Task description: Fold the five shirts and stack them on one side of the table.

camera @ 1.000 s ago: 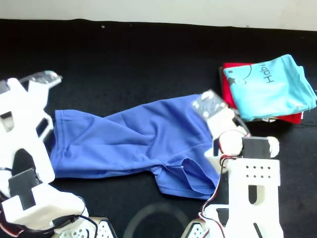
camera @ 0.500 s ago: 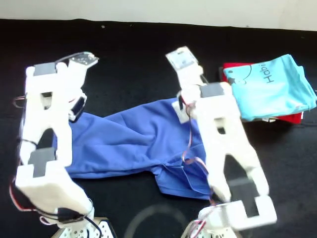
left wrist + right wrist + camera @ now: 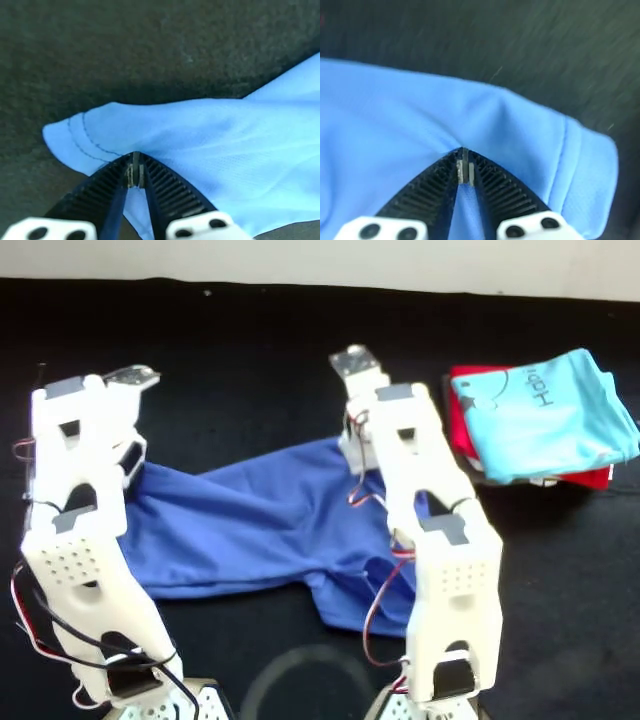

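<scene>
Both grippers are on the crumpled royal-blue fabric shirt, which sprawls across the middle of the black cloth-covered table between the two arms. The left gripper has its jaws pressed together on a thin pinch of cloth just inside the stitched hem at the shirt's left end. The right gripper is clamped the same way on the shirt's far right edge, a hemmed corner poking out beside it.

Here's the worry: both bites look shallow, right at the fingertips. Any pull could let the slick fabric slide out, and the fold would collapse.

Next risk: the near right part of the shirt is bunched and doubled under itself. If that lump drags along, I'd expect a lopsided, wrinkled fold.

And mind the neighbours. The folded turquoise shirt sits on a folded red shirt at the far right, close to the right arm. A wide swing there could knock the stack askew, and that arm's loose wires hang right over the cloth, ready to snag.
</scene>
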`<state>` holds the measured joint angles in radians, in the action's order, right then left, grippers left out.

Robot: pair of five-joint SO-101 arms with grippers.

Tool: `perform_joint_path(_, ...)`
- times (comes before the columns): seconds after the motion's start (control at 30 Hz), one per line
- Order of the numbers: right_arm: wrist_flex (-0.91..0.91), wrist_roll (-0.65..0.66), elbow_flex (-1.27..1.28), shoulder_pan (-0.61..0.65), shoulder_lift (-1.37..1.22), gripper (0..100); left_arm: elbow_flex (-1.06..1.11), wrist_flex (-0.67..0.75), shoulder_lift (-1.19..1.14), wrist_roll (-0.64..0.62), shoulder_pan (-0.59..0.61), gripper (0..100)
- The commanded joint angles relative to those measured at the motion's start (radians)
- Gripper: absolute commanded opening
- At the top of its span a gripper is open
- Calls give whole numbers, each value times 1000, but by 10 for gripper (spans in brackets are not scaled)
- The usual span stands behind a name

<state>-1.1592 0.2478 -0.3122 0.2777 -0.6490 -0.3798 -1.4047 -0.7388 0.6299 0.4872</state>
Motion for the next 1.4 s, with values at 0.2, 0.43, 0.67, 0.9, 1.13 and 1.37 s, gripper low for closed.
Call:
perform_joint_path(0.2,-84,-6,-489,-68,-245,8,-532,-161,-254,20,68,10)
perform_joint_path(0.43,-323,-6,-825,-67,-308,8,-908,-370,-377,15,50,10)
perform_joint_path(0.67,-489,-6,-1063,-62,-314,8,-839,-374,-236,-20,47,10)
perform_joint_path(0.9,-559,-6,-1135,-51,-312,8,-378,-371,128,-25,30,10)
perform_joint_path(1.13,-604,-6,-1207,-50,-306,8,5,-365,437,-25,-18,10)
perform_joint_path(1.37,-607,-6,-1213,-47,-243,8,395,-221,610,-25,-18,10)
